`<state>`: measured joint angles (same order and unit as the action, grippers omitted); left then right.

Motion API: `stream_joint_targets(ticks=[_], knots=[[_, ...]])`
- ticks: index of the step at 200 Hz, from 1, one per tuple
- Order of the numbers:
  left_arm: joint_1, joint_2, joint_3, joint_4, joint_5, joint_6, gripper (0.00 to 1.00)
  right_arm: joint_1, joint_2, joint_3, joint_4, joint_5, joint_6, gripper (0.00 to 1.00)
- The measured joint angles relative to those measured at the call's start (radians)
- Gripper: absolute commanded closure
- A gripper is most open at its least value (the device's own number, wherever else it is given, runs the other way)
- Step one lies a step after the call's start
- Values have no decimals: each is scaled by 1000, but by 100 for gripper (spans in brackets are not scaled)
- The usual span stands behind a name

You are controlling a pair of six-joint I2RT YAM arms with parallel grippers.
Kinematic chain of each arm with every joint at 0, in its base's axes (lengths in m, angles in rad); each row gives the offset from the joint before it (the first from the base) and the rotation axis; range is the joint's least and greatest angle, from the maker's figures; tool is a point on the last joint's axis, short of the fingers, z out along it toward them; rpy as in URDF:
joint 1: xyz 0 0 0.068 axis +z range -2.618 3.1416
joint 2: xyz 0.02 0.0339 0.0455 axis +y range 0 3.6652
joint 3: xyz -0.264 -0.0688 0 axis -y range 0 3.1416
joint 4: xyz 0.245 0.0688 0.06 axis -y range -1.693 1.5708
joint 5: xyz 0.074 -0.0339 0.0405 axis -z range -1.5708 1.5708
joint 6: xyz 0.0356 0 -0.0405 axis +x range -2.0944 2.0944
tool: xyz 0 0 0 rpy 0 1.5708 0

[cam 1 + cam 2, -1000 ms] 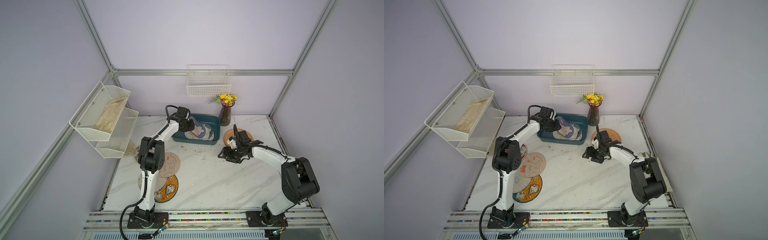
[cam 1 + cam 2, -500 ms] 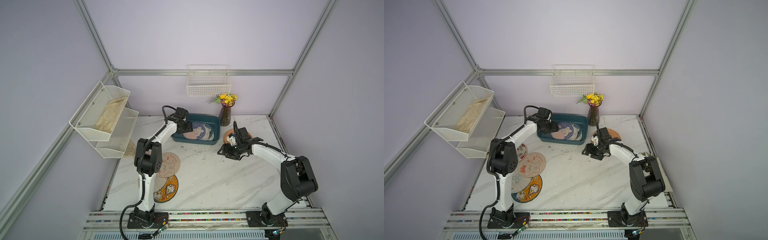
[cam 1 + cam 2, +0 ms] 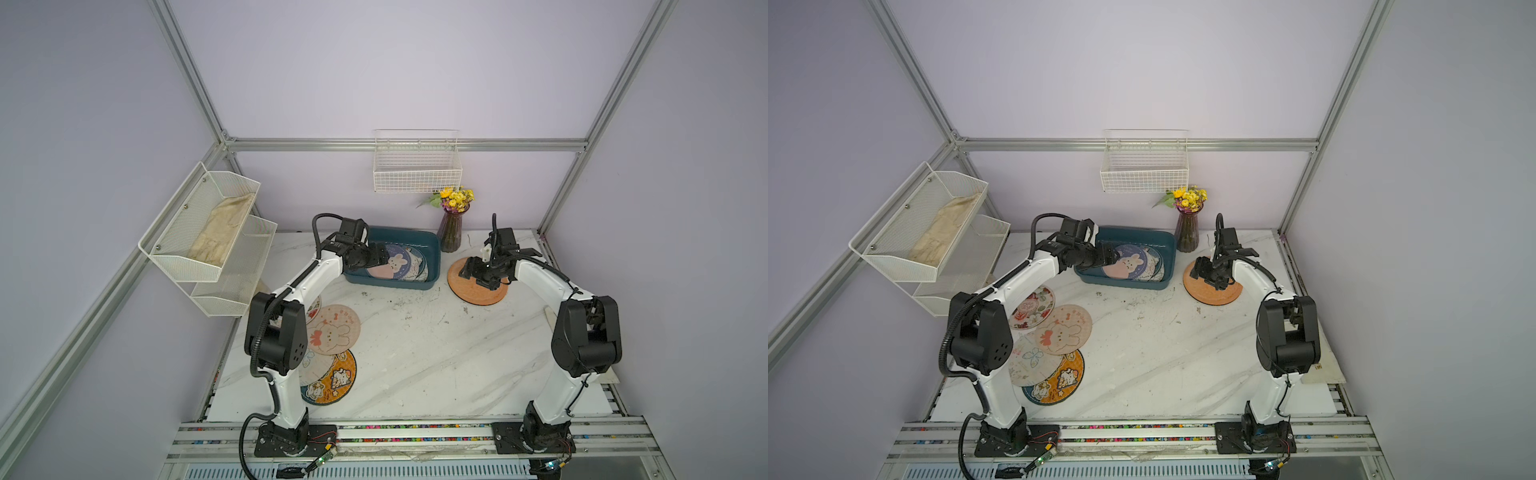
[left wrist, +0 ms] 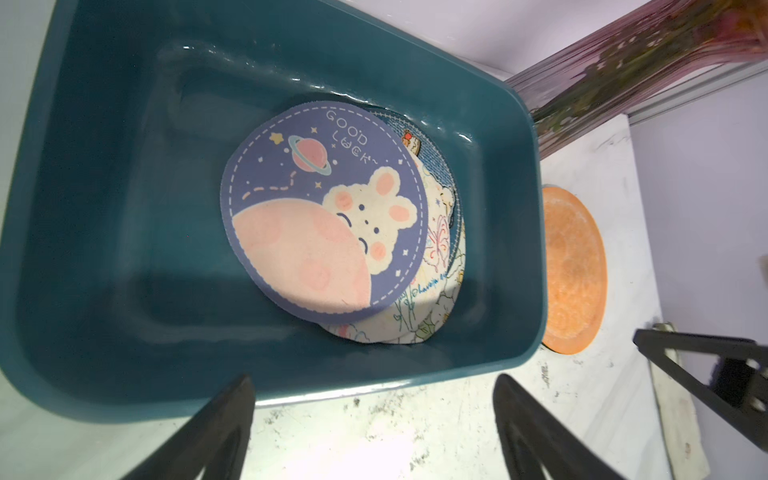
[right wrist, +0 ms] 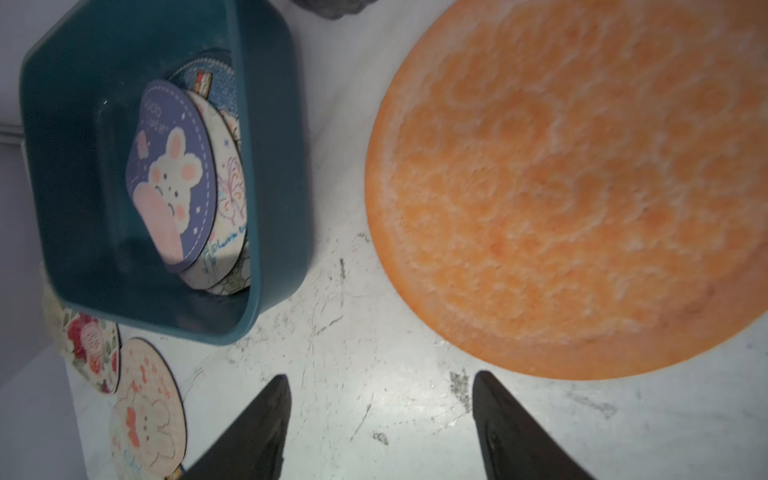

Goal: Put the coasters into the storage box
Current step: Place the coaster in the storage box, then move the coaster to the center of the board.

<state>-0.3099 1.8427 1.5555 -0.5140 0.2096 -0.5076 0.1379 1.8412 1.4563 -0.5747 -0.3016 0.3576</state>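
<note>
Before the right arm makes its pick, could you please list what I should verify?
1. Left gripper open, empty: ok.
2. Blue bunny coaster lying inside the storage box: ok.
3. Right gripper open, empty: ok.
4. Orange coaster flat on the table, apart from the box: ok.
5. Right jaws astride that coaster's rim: not ok, bare table between them.
6. All coasters boxed: not ok, the pink bunny coaster and others lie outside.

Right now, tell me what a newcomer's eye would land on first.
The blue bunny coaster lies topmost inside the teal storage box at the back. Right of it, by the vase, lies a plain orange coaster, the right arm's open fingers near its edge. Four loose coasters overlap on the marble table's left side.
</note>
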Motion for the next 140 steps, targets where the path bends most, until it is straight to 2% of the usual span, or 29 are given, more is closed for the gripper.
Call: stream_joint_targets(ticks=[59,140], knots=[[-5,-149,-177,81,45,-36,0,-54,247,254,-24,124,-38,28],[-19,-269,-332,117,49,-69,0,-85,571,631,-75,231,-100,28]])
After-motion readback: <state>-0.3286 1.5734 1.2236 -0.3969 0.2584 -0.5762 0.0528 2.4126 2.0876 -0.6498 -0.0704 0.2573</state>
